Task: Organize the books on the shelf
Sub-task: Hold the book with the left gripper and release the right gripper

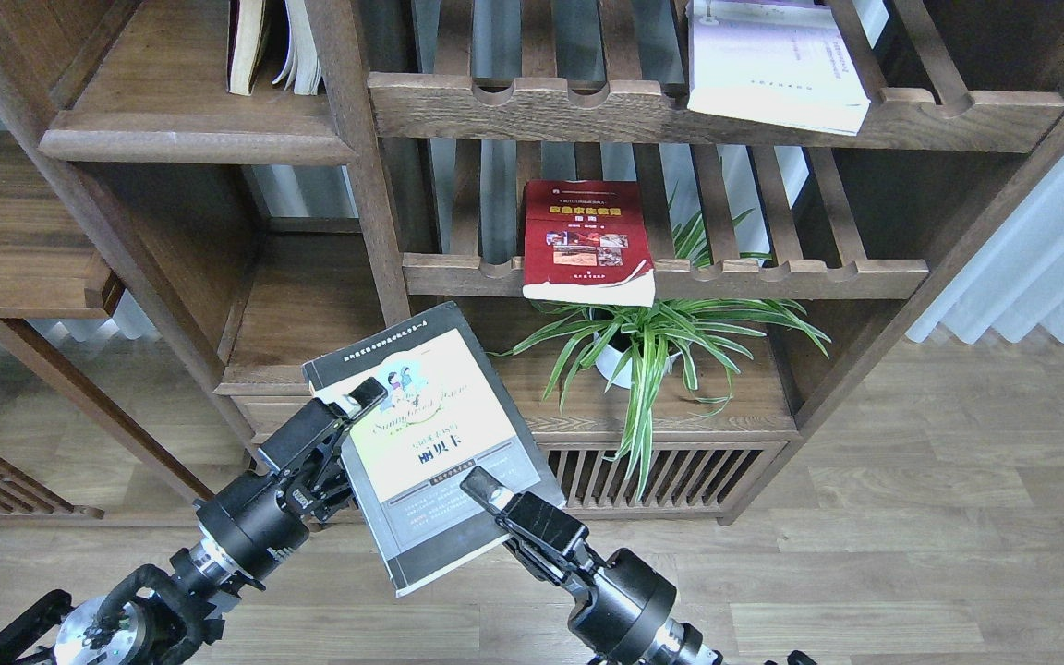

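Note:
The black-grey book with the yellow-green panel (430, 443) hangs tilted in the air in front of the bookcase's low drawer. My right gripper (486, 488) is shut on its lower right edge. My left gripper (356, 399) has its fingers over the book's upper left edge and is still mostly open. The red book (587, 242) lies on a slatted rack, its front hanging over the rail. The white-lavender book (772, 65) lies on the upper slatted rack. The solid dark-brown shelf (190, 139) is at the upper left.
Two worn cream-paged books (273, 46) stand on the solid shelf. A potted spider plant (652, 342) sits under the red book. A lower solid shelf (301, 314) is behind the held book. A white curtain (1040, 249) hangs at the right.

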